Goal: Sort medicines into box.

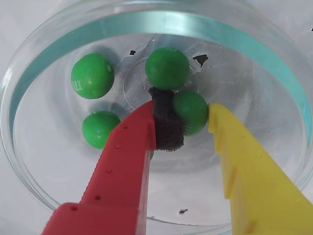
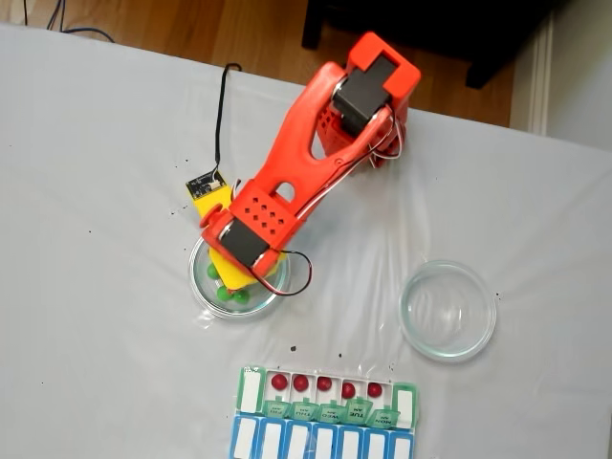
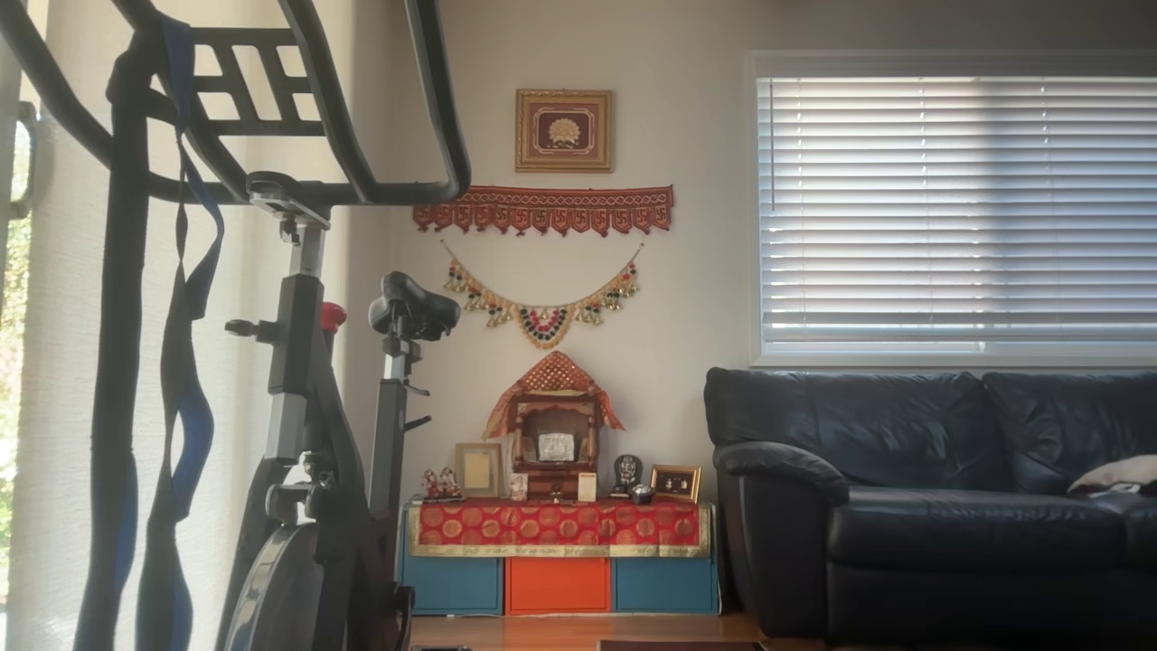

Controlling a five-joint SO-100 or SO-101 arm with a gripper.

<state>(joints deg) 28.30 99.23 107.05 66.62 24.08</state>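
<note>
In the wrist view the gripper reaches down into a round clear glass dish, its red finger and yellow finger closed on one green ball, touching it on both sides. Four more green balls lie loose in the same dish. In the fixed view the orange arm hangs over that dish; five dark red balls sit in separate compartments of the green-lidded pill organiser, whose lids are flipped open, and a second glass dish stands well apart to the right
</note>
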